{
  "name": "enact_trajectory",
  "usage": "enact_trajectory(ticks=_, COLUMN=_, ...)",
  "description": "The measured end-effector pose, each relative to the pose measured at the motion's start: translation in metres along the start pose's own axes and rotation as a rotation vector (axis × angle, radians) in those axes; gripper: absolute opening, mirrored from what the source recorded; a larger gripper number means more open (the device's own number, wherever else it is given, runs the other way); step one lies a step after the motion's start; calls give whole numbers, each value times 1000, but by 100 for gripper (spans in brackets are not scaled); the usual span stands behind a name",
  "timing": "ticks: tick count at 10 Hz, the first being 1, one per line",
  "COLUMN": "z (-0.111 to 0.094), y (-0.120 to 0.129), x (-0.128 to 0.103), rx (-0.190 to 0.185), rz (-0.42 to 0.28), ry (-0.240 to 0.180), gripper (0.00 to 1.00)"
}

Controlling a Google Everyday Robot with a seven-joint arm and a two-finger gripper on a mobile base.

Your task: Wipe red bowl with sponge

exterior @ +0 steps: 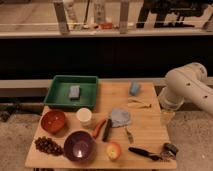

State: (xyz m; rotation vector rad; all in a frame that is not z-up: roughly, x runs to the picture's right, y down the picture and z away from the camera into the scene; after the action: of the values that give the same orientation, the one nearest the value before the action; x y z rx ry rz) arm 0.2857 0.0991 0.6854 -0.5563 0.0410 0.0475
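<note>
Here's the wooden desk (145,125), crowded with things, and the white arm (187,86) is off at its right side, bent over the edge. The end effector (168,116) hangs below that arm, just at the desk's right rim. Its fingers are spread wide with nothing between them, and it touches none of the objects.

Over to the task's things. The sponge (74,92), a small flat grey-blue block, lies inside the green tray (55,94) at the desk's back left corner, roughly in the middle of the tray floor. The red bowl (53,120) sits upright just in front of the tray, near the left edge, well apart from the end effector on the far side.

Right of the red bowl stands a white cup (84,116). In front of those two is the larger purple bowl (79,145), with a dark bunch of grapes (47,145) to its left and an apple (114,150) to its right. Between cup and apple lie an orange-red stick-shaped item (99,128) and a black-handled one (107,130), side by side.

In the middle is a crumpled grey-blue cloth (120,117). Behind it, near the back edge, stands a light-blue block (134,88), with a pale yellowish thin item (139,103) just in front of it. At the front right lie a black brush (145,152) and a small dark object (170,149) at the corner, too indistinct to name.
</note>
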Motion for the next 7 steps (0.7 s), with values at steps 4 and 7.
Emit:
enact_trajectory(ticks=4, z=0, y=-6, x=-9, rx=5, rz=-26, ry=0, gripper=80)
enact_trajectory(ticks=7, z=0, y=-22, x=-47, rx=15, rz=-87, ry=-2, gripper=80)
